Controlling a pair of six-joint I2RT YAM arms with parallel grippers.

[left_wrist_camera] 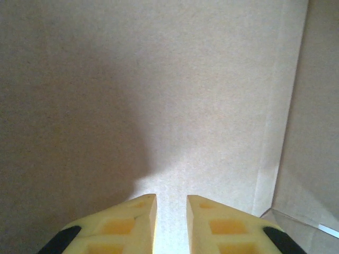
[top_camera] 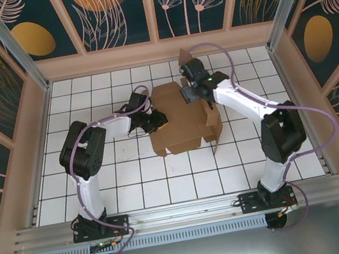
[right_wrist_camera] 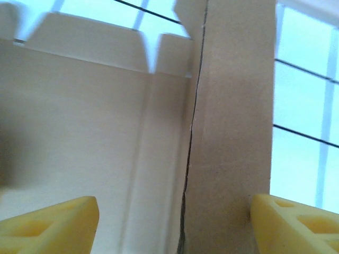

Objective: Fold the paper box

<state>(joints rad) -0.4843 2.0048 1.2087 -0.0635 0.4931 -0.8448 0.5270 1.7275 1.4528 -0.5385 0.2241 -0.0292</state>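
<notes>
Roughly at the middle of the tiled table (top_camera: 132,178) lies the box (top_camera: 177,116), brown and partly folded, with a flap (top_camera: 212,119) raised along its 3 o'clock side. The left gripper (top_camera: 154,122) sits over the box's 9 o'clock edge. In its wrist view the yellow fingers (left_wrist_camera: 132,222) stand a narrow gap apart with nothing between them, pointing at a plain cardboard panel with a crease running down at 3 o'clock. The right gripper (top_camera: 191,90) is at the box's 1 o'clock corner. Its jaws are spread wide and straddle an upright strip (right_wrist_camera: 233,106) of cardboard. The finger at 3 o'clock is right at the strip's edge, though I cannot tell if it touches, and the other stands well apart. Notched tabs (right_wrist_camera: 95,32) show at 12 o'clock, with tiles beyond.
</notes>
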